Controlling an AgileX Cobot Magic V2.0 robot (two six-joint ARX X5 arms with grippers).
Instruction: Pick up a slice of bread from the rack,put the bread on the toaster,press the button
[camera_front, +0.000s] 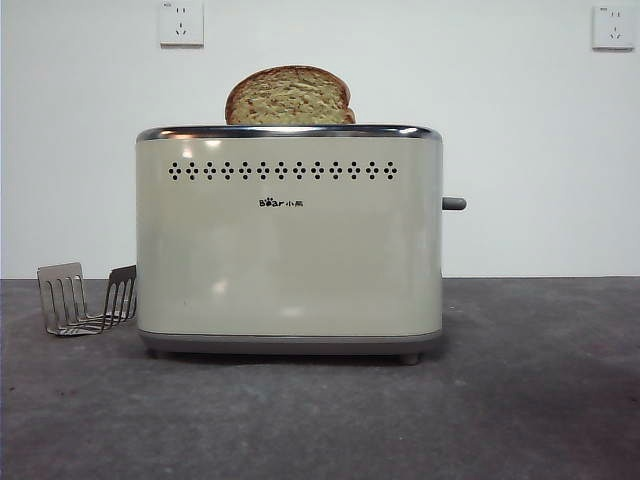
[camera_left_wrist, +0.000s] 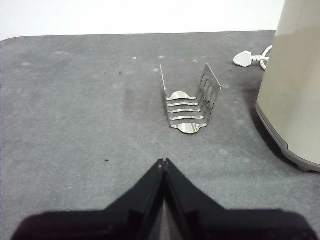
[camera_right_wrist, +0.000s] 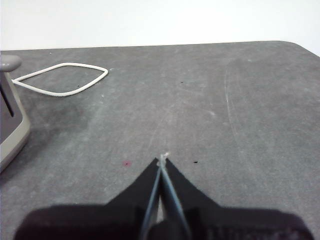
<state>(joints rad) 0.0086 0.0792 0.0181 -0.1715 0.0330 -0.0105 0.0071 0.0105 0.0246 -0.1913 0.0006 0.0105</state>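
The cream toaster (camera_front: 290, 240) stands in the middle of the table in the front view. The slice of bread (camera_front: 289, 97) stands in its top slot with its rounded top sticking out. The grey button (camera_front: 454, 203) sticks out of the toaster's right end, high up. The silver rack (camera_front: 85, 298) stands empty at the toaster's left; it also shows in the left wrist view (camera_left_wrist: 190, 102), beside the toaster's side (camera_left_wrist: 295, 85). My left gripper (camera_left_wrist: 164, 161) is shut and empty, short of the rack. My right gripper (camera_right_wrist: 162, 157) is shut and empty above bare table, with the button (camera_right_wrist: 10, 62) off to its side.
A white power cord (camera_right_wrist: 62, 80) lies looped on the grey table behind the toaster, and its plug (camera_left_wrist: 246, 58) lies near the toaster's back corner. Two white wall sockets (camera_front: 181, 23) are on the wall behind.
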